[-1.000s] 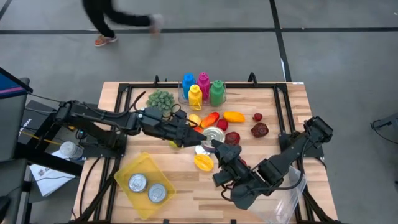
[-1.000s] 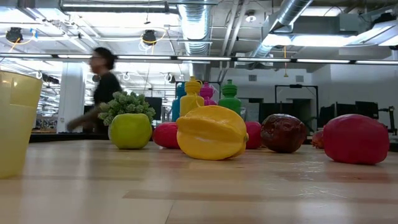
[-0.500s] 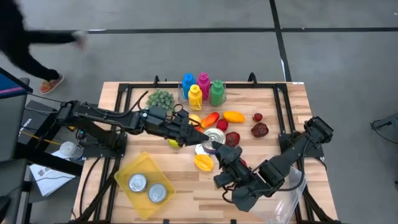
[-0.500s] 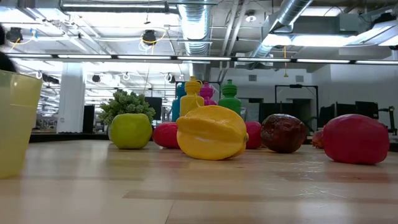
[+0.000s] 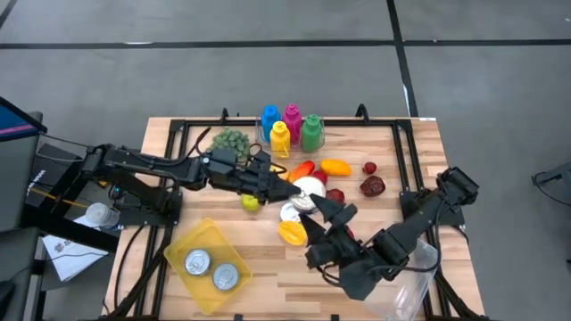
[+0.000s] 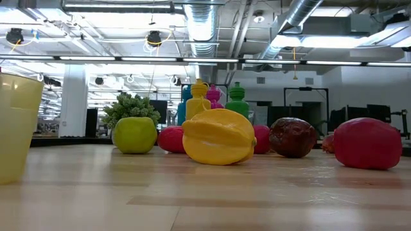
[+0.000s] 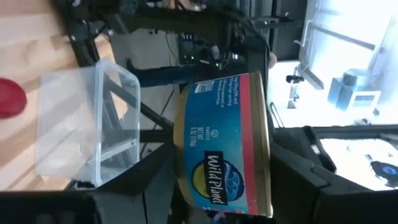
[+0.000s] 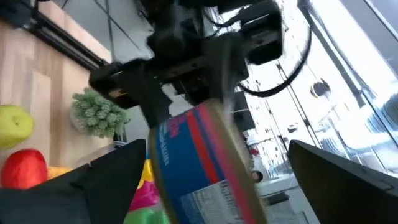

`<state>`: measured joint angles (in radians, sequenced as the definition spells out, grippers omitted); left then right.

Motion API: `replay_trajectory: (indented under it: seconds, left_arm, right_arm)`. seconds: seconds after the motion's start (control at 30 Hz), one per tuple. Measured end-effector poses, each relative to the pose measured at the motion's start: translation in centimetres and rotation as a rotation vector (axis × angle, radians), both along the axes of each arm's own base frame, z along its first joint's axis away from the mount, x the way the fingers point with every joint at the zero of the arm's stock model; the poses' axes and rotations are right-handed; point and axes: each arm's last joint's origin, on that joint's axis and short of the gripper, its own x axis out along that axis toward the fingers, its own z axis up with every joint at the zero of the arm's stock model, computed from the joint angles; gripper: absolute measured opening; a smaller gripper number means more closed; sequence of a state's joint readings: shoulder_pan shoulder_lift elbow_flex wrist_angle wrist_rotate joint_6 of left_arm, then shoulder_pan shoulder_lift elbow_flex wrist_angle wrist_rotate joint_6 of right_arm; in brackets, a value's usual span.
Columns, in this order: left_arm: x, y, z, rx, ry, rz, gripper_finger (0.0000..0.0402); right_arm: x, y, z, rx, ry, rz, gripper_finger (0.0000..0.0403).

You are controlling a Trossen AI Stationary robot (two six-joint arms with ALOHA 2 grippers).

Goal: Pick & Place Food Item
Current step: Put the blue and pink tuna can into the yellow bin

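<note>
The blue-and-red can (image 7: 224, 146) is only partly seen from above, the two arms meeting at its edge and covering a small part of it. In the right wrist view it is smeared by blur and its label cannot be read. The low view shows neither arm. There the yellow bin (image 6: 16, 125) is cut off by the left edge, and the starfruit (image 6: 218, 136) hides part of the red fruit behind it. The clear container (image 5: 406, 290) runs off the near edge from above.
</note>
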<state>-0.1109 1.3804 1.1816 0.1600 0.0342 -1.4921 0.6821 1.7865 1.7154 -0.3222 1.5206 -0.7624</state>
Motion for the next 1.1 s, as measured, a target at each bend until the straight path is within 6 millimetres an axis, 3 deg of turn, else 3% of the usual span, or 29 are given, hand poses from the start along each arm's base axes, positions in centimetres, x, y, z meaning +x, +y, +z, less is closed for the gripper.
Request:
replay_trajectory:
  seconds: [0.13,0.27,0.43,0.63,0.8,1.0,1.1]
  left_arm:
    - [0.0,1.2,0.1,0.029,-0.004,0.006,0.0185]
    - [-0.2,2.6,0.2,0.097,-0.010,-0.056,0.0201]
    - [-1.5,2.4,0.6,0.156,0.015,-0.186,0.0193]
    - [-6.0,-0.5,-0.6,0.284,0.312,-0.338,0.0188]
    - [-10.2,-4.4,-1.8,0.393,0.552,-0.403,0.0204]
    - [-13.3,-9.1,-2.6,0.451,0.603,-0.392,0.0182]
    - [-14.2,-10.5,-4.8,0.437,0.660,-0.405,0.0188]
  right_arm:
    - [-0.7,1.1,0.3,0.014,-0.032,0.010,0.0371]
    - [-2.3,3.0,0.3,0.068,-0.100,0.051,0.0350]
    - [-4.7,5.6,0.3,0.176,-0.197,0.140,0.0342]
    - [-6.7,7.4,0.3,0.298,-0.296,0.204,0.0342]
    - [-6.6,7.1,0.0,0.332,-0.330,0.194,0.0342]
    - [-5.5,6.0,-0.2,0.350,-0.360,0.154,0.0342]
    - [-5.2,5.7,-0.2,0.349,-0.362,0.146,0.0342]
